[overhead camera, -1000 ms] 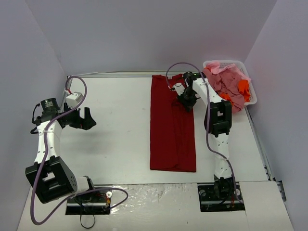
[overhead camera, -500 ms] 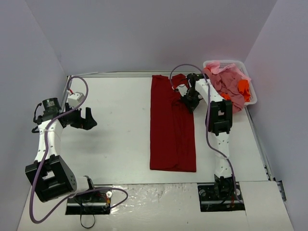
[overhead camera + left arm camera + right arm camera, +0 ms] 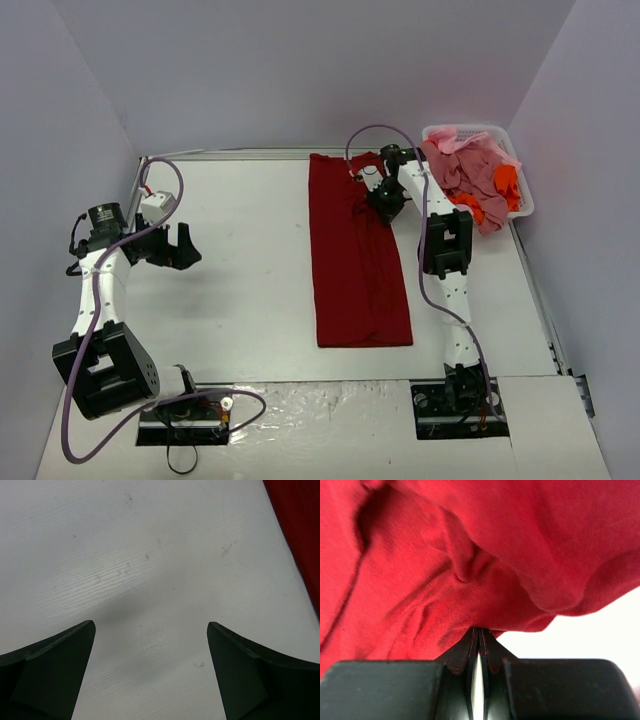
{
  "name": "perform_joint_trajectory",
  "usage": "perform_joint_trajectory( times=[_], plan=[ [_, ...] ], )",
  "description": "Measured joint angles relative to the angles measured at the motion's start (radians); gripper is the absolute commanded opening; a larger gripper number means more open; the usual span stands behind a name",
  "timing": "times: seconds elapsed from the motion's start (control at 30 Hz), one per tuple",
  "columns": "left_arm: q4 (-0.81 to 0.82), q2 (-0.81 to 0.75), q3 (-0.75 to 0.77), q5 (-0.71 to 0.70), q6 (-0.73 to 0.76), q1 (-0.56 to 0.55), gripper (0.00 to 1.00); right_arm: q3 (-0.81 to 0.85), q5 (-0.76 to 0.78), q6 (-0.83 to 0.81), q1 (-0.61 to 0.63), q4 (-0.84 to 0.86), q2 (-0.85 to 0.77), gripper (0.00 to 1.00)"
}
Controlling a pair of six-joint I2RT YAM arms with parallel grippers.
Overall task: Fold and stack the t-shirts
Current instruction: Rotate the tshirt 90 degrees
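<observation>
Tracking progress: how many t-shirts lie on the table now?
1: the dark red cloth t-shirt, mid-table, pinched by the right gripper. The pink and orange t-shirts heap in the white plastic basket, number hidden.

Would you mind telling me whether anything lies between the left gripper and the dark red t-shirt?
Nothing visible does: only a stretch of table separates the open left gripper from the left edge of the dark red t-shirt.

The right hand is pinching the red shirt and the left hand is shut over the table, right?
No. The left hand is open, not shut: the left wrist view shows its fingers wide apart over the table. The right hand does pinch the red shirt.
</observation>
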Motion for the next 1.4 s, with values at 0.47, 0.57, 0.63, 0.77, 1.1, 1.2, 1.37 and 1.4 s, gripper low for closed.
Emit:
perform_joint_trajectory(
  times=[0.47,0.57,0.63,0.77,1.1,1.2,1.37,1.4],
  plan=[
    [-0.015,0.011,0.000,-0.029,0.003,0.000,0.94,0.114,0.019,0.003,0.094,0.089,0.062,0.00],
    [-0.017,0.011,0.000,-0.036,0.003,0.000,0.94,0.129,0.027,0.003,0.107,0.117,0.072,0.00],
    [-0.018,0.011,0.000,-0.040,0.003,0.000,0.94,0.134,0.033,0.002,0.114,0.134,0.076,0.01],
    [-0.021,0.011,0.000,-0.045,0.003,0.000,0.94,0.139,0.039,0.003,0.126,0.170,0.080,0.02],
    [-0.022,0.013,0.006,-0.048,0.003,0.000,0.94,0.134,0.042,0.006,0.136,0.210,0.082,0.02],
    [-0.024,0.013,0.009,-0.048,0.003,0.000,0.94,0.136,0.037,0.010,0.138,0.222,0.082,0.01],
    [-0.025,0.013,0.010,-0.050,0.003,0.000,0.94,0.156,0.039,0.014,0.156,0.241,0.094,0.00],
    [-0.025,0.013,0.010,-0.050,0.003,0.000,0.94,0.156,0.041,0.014,0.162,0.246,0.094,0.00]
  ],
)
